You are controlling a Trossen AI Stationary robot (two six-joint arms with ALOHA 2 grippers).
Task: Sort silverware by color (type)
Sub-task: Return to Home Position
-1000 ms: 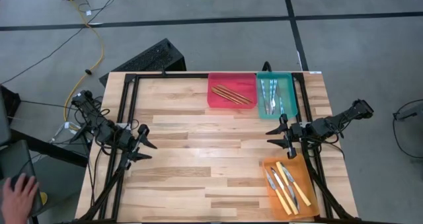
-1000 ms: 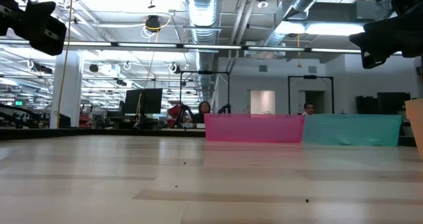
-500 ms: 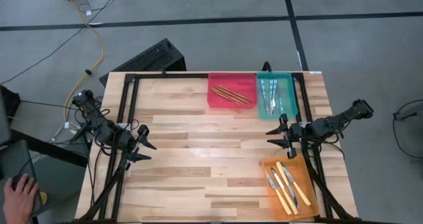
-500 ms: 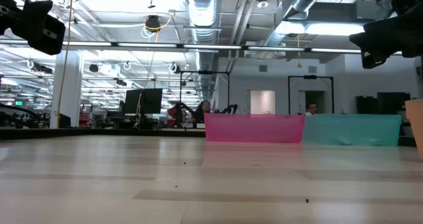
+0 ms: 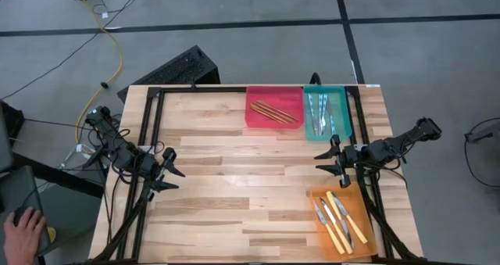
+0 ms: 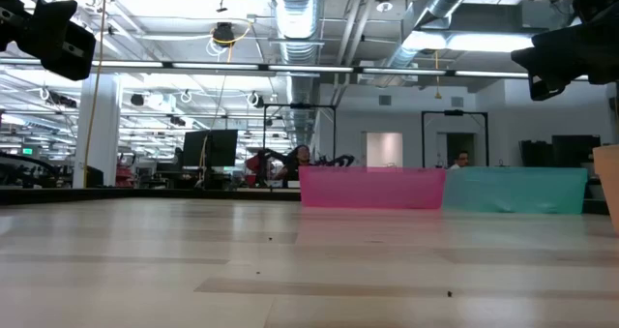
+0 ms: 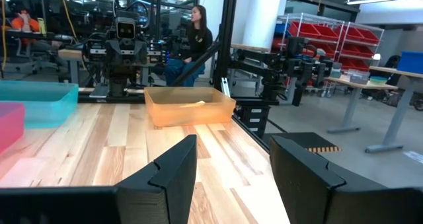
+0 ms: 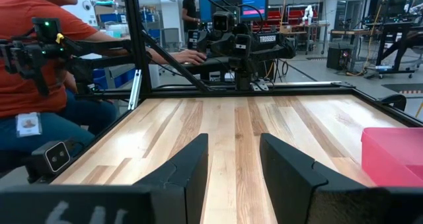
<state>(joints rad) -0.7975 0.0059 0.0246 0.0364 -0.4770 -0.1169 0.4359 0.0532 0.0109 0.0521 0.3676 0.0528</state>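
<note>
The silverware lies sorted in three trays. Tan wooden sticks (image 5: pixel 274 112) lie in the red tray (image 5: pixel 273 125), light-blue-handled metal pieces (image 5: pixel 319 111) in the teal tray (image 5: pixel 341 109), and yellow-handled knives (image 5: pixel 336 221) in the orange tray (image 5: pixel 361 206). My left gripper (image 5: pixel 173 171) hovers open over the table's left side, pointing level toward the right. My right gripper (image 5: pixel 326 159) hovers open at the right side, between the teal and orange trays, pointing level toward the left. Neither has anything between its fingers.
Bare wooden tabletop (image 5: pixel 234 179) spreads between the two grippers. A black frame (image 5: pixel 148 124) runs along the table's edges. A person's hand (image 5: pixel 22 227) rests beyond the table's near left corner, and a person in an orange shirt (image 8: pixel 39 65) sits beyond the left edge.
</note>
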